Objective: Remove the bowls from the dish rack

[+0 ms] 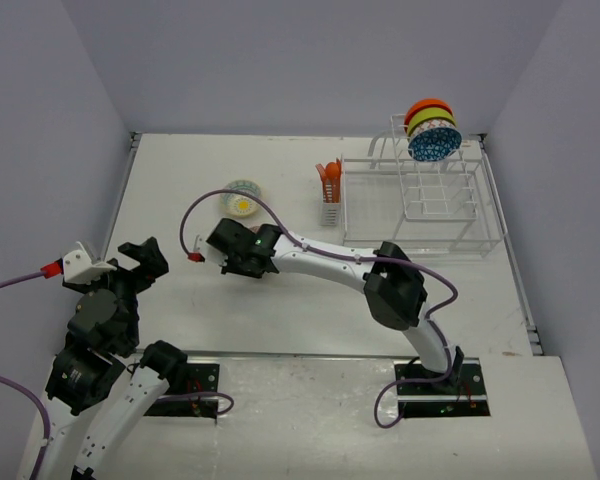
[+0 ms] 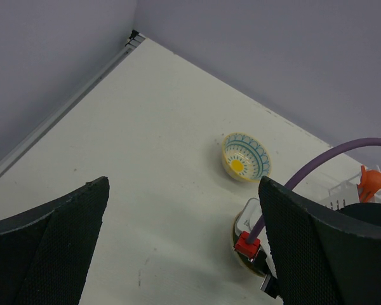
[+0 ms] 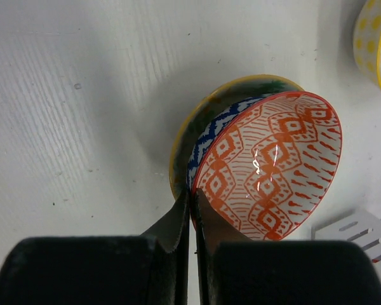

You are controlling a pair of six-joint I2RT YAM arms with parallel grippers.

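My right gripper (image 3: 192,197) is shut on the rim of the red-brown patterned bowl (image 3: 267,165), held tilted on edge low over the white table. The bowl's outside is blue-patterned with a yellow-green edge behind. In the top view the right gripper (image 1: 223,260) reaches left of centre and hides the bowl. The yellow-rimmed pale bowl (image 1: 242,198) stands on the table just beyond it, also in the left wrist view (image 2: 246,157). Orange, yellow-green and blue mosaic bowls (image 1: 432,130) stand on edge atop the dish rack (image 1: 450,215). My left gripper (image 1: 130,262) is open and empty at the near left.
The white holder of orange utensils hangs on the rack's left end, between the rack and the pale bowl. Grey walls close the table at the left, back and right. The right arm (image 1: 340,265) stretches across the middle of the table.
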